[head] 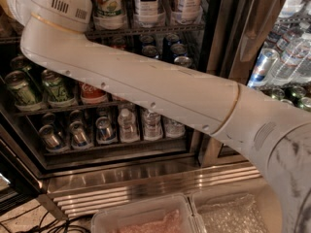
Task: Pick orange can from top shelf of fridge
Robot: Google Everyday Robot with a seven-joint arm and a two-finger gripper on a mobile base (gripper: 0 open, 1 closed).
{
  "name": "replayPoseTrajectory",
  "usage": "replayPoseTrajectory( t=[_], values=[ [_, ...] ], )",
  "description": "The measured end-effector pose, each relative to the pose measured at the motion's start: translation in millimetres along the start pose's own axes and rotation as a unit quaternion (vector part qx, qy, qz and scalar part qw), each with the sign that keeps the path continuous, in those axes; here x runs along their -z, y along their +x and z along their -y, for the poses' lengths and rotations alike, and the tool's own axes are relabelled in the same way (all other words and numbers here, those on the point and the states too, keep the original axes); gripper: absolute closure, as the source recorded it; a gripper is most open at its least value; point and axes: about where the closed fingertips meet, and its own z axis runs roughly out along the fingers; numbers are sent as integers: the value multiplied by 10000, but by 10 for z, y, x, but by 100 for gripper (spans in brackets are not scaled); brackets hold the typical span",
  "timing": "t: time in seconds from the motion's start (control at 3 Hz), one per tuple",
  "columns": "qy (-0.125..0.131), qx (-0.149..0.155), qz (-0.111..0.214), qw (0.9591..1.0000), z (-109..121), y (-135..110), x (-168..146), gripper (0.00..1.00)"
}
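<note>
Camera view: the white arm (pixel 146 86) stretches up-left across the fridge (pixel 214 47). The gripper sits out of frame past the arm's end, so I cannot tell its grip. The orange can (pixel 4 11) is only a sliver just below the forearm, on the middle shelf.

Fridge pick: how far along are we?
Done: the arm is stretched across the fridge, with its wrist up by the top rack in the upper-left corner. In hand: the grip, already shut. The gripper is out of view beyond that corner, so no grasp can be confirmed. Left: lifting the orange can clear.
</note>
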Motion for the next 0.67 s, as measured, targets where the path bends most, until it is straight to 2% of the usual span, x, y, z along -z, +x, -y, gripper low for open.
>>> replayPoseTrajectory(
  t=[0.67],
  values=[
    [83,36,121,9999,73,-126,-36,100]
  ],
)
